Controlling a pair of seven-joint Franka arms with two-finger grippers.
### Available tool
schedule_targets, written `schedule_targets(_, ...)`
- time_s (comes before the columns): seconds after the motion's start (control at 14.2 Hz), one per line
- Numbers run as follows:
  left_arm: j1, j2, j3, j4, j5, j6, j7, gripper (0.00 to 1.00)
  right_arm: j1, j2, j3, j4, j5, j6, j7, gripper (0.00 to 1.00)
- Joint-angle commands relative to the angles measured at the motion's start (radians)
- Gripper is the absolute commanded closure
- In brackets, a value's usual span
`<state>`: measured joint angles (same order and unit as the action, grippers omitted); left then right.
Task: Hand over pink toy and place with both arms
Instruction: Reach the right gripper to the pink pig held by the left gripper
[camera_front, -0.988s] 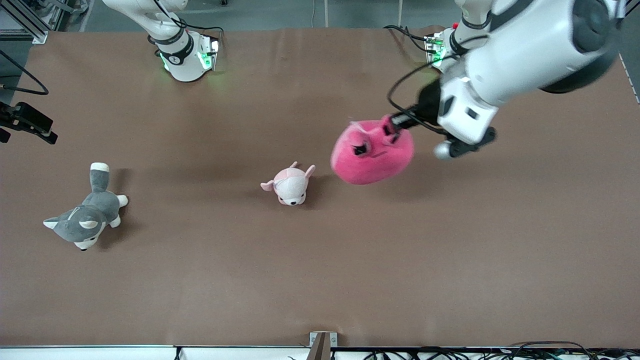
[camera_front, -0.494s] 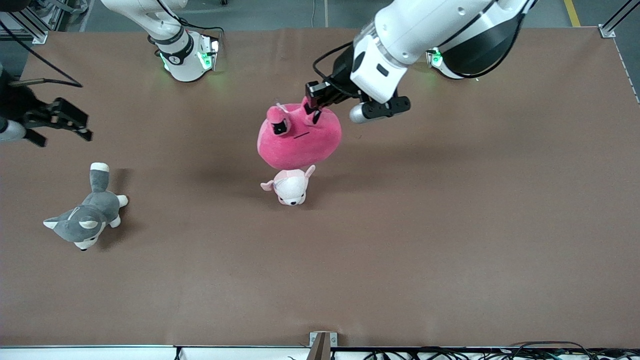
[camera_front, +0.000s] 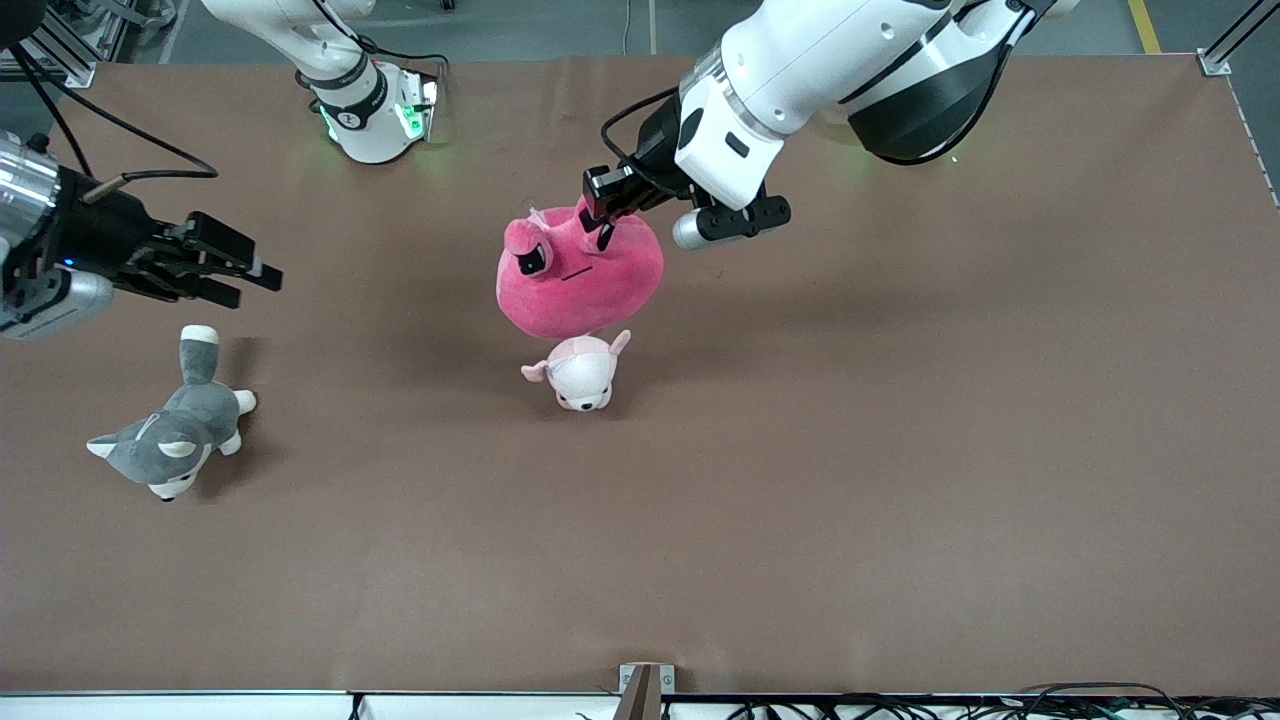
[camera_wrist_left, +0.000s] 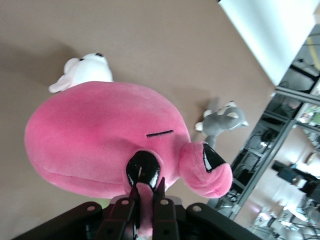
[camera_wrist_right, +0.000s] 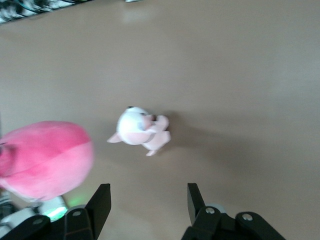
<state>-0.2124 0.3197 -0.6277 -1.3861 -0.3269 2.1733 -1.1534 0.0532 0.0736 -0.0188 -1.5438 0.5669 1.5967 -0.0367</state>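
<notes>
- The table (camera_front: 900, 480) is a broad flat surface under a smooth, matte brown cover.
- The left arm (camera_front: 850, 60), glossy white shell with black joint bands, reaches from its base out over the middle of the table.
- The right arm (camera_front: 30, 240), with a silver wrist and black cabling, comes in over its own end of the table.
- The pink toy (camera_front: 580, 275) is a fat, rounded blob of hot-pink fuzzy plush with shiny black eye patches and a thin stitched mouth; it hangs in the air over the small pale plush.
- The left gripper (camera_front: 600, 215) has its jaws pressed together, pinching a small pink flap at the top of the pink toy (camera_wrist_left: 115, 145).
- The right gripper (camera_front: 245, 275) is over bare table just above the grey plush dog, its black fingers (camera_wrist_right: 100, 202) spread apart and holding nothing.
- The grey plush dog (camera_front: 170, 435), grey and white fleece, lies on its side toward the right arm's end.
- The small pale plush (camera_front: 580, 370), pink-and-white with pointed ears, sits mid-table.
</notes>
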Motion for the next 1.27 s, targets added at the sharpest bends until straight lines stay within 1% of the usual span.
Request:
schedule_targets(0.0, -0.033, 0.033, 0.003, 0.022, 0.002, 0.072, -0.014, 1.0, 0.045, 0.0, 0.002, 0.008, 0.117, 0.005, 0.092, 0.35)
schedule_targets(0.14, -0.041, 0.042, 0.003, 0.022, 0.003, 0.08, -0.014, 1.0, 0.112, 0.003, 0.002, 0.019, 0.145, 0.031, 0.13, 0.36)
schedule_targets(0.28, -0.047, 0.05, 0.006, 0.022, 0.003, 0.082, -0.014, 1.0, 0.145, 0.02, 0.003, 0.033, 0.183, 0.071, 0.22, 0.36)
schedule_targets(0.42, -0.047, 0.056, 0.006, 0.022, 0.003, 0.089, -0.014, 1.0, 0.178, 0.046, 0.002, 0.069, 0.229, 0.074, 0.294, 0.36)
schedule_targets(0.49, -0.047, 0.056, 0.006, 0.022, 0.005, 0.089, -0.014, 1.0, 0.195, 0.061, 0.002, 0.094, 0.229, 0.074, 0.307, 0.36)
schedule_targets(0.56, -0.047, 0.058, 0.006, 0.022, 0.003, 0.091, -0.014, 1.0, 0.213, 0.072, 0.002, 0.117, 0.219, 0.074, 0.307, 0.36)
schedule_targets(0.63, -0.047, 0.058, 0.006, 0.022, 0.003, 0.091, -0.014, 1.0, 0.232, 0.075, 0.0, 0.12, 0.206, 0.074, 0.307, 0.36)
schedule_targets(0.78, -0.047, 0.056, 0.006, 0.022, 0.005, 0.091, -0.014, 1.0, 0.269, 0.075, 0.002, 0.122, 0.147, 0.1, 0.308, 0.36)
schedule_targets(0.85, -0.047, 0.058, 0.006, 0.022, 0.005, 0.091, -0.014, 1.0, 0.287, 0.075, 0.002, 0.122, 0.139, 0.106, 0.308, 0.36)
schedule_targets(0.99, -0.047, 0.058, 0.006, 0.022, 0.005, 0.091, -0.014, 1.0, 0.301, 0.083, 0.002, 0.122, 0.128, 0.114, 0.307, 0.37)
schedule_targets(1.13, -0.047, 0.058, 0.006, 0.021, 0.005, 0.091, -0.014, 1.0, 0.321, 0.086, 0.002, 0.122, 0.09, 0.124, 0.305, 0.37)
schedule_targets(1.2, -0.047, 0.058, 0.006, 0.021, 0.005, 0.091, -0.014, 1.0, 0.33, 0.088, 0.002, 0.122, 0.056, 0.129, 0.304, 0.37)
